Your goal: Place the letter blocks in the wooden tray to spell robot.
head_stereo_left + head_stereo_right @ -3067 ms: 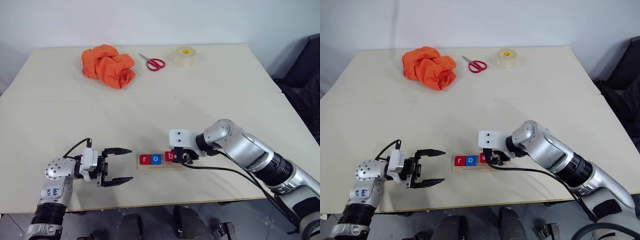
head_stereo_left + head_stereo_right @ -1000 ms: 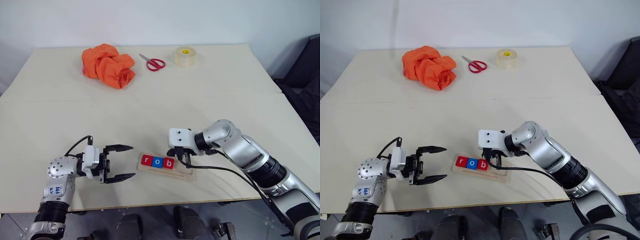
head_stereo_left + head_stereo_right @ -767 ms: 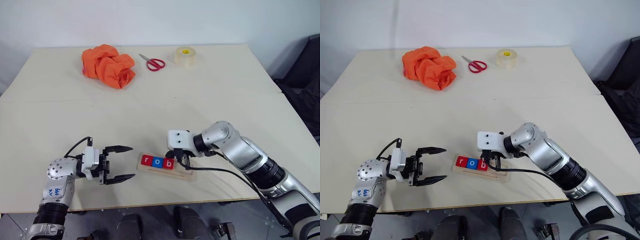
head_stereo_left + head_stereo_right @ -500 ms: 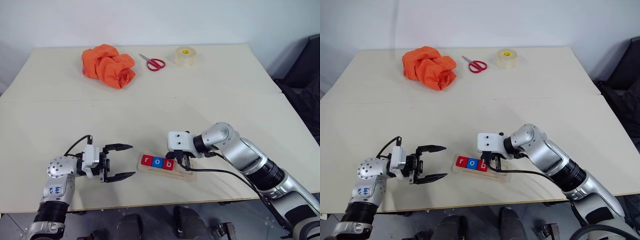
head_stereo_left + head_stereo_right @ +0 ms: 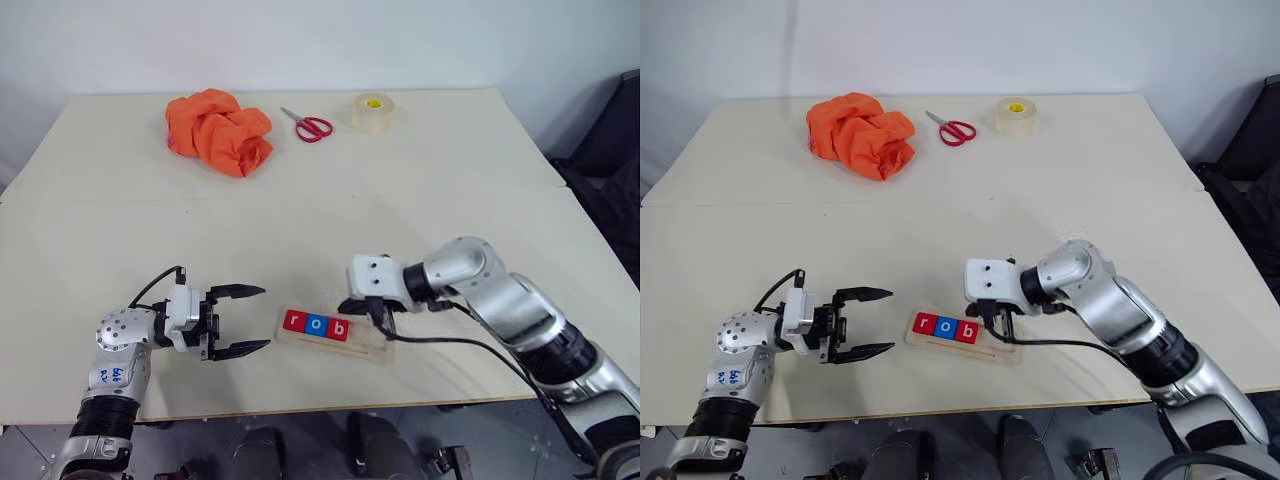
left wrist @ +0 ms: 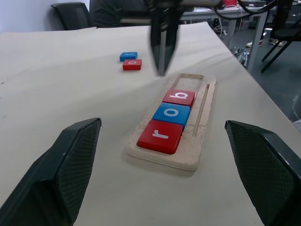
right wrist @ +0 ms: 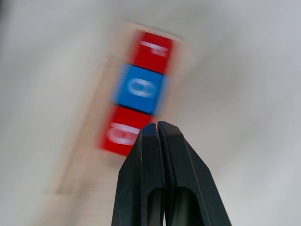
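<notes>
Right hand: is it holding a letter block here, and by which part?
Nothing is held. The right hand is shut on itself above the wooden tray; the left hand is open, holding nothing.

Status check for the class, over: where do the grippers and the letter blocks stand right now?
Left gripper open beside wooden tray. Right gripper shut, empty, above the b. Letter blocks r, o, b in tray; two blocks loose on table.

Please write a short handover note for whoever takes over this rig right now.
Left gripper: open, empty, beside the wooden tray's left end.
Right gripper: shut, empty, just above the tray's far end.
Done: red r tile, blue o tile and red b tile sit in the tray in order.
Left: a blue tile and a red tile lie on the table past the tray; place o, then t.
</notes>
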You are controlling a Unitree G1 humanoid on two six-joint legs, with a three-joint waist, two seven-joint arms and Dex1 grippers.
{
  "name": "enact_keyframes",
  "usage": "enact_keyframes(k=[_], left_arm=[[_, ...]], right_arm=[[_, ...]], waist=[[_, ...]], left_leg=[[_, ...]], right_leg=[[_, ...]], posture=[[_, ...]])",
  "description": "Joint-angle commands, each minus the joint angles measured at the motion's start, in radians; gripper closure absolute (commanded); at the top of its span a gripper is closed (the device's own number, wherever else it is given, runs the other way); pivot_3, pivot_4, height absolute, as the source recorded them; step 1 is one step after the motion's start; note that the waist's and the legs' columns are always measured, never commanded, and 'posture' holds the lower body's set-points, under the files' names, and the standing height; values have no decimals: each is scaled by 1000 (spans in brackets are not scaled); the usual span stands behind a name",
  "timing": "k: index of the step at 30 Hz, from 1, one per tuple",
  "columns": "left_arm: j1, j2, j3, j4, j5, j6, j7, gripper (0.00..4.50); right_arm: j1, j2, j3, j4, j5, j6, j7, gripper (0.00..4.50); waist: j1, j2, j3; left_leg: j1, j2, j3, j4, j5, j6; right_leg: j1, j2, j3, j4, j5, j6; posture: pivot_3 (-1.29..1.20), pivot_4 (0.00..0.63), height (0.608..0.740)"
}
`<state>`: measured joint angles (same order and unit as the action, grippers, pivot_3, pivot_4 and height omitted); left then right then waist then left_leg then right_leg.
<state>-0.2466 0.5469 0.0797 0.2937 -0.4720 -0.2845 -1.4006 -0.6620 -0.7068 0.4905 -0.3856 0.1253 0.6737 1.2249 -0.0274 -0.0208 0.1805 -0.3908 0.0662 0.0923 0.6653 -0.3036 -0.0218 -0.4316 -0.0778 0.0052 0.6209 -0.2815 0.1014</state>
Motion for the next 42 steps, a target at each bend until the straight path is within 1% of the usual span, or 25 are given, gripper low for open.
enact_keyframes(k=[1, 8, 16, 27, 35, 42], left_arm=[[-13, 10, 15, 13, -11, -15, -23, 0], [-9, 20, 25, 18, -11, -16, -32, 0], [25, 18, 26, -20, -15, -6, -15, 0], [36, 22, 34, -31, -13, -3, -5, 0], [0, 14, 29, -1, -6, -8, -11, 0], [-32, 11, 25, 31, -2, -17, -22, 0]], right_arm=[[47, -31, 17, -110, 24, 50, 4, 4445], [86, -51, 75, -177, 12, 119, -27, 4445], [93, -57, 153, -81, -73, 70, -67, 4445], [80, -100, 132, 6, -123, 0, -61, 4445], [80, -109, 121, 19, -137, -10, -72, 4445], [83, -117, 119, 56, -179, -47, -84, 4445]], waist=[[0, 0, 0], [-2, 0, 0], [-1, 0, 0], [1, -2, -1], [1, -2, -1], [1, -3, -2]], left_leg=[[0, 0, 0, 0, 0, 0], [1, 0, -1, 1, 0, 0], [1, 0, 0, 1, 0, 0], [4, 0, 0, 2, 0, 0], [4, -1, 0, 3, 0, 0], [4, -1, 0, 3, 0, 0]], right_leg=[[0, 0, 0, 0, 0, 0], [0, 0, 0, 1, 0, 0], [0, 0, 0, 1, 0, 0], [4, 0, 0, 1, 1, 0], [4, -1, 0, 1, 1, 0], [5, -1, 0, 1, 1, 0]], posture=[[0, 150, 740], [0, 150, 740], [0, 150, 740], [0, 150, 740], [0, 150, 740], [0, 150, 740]])
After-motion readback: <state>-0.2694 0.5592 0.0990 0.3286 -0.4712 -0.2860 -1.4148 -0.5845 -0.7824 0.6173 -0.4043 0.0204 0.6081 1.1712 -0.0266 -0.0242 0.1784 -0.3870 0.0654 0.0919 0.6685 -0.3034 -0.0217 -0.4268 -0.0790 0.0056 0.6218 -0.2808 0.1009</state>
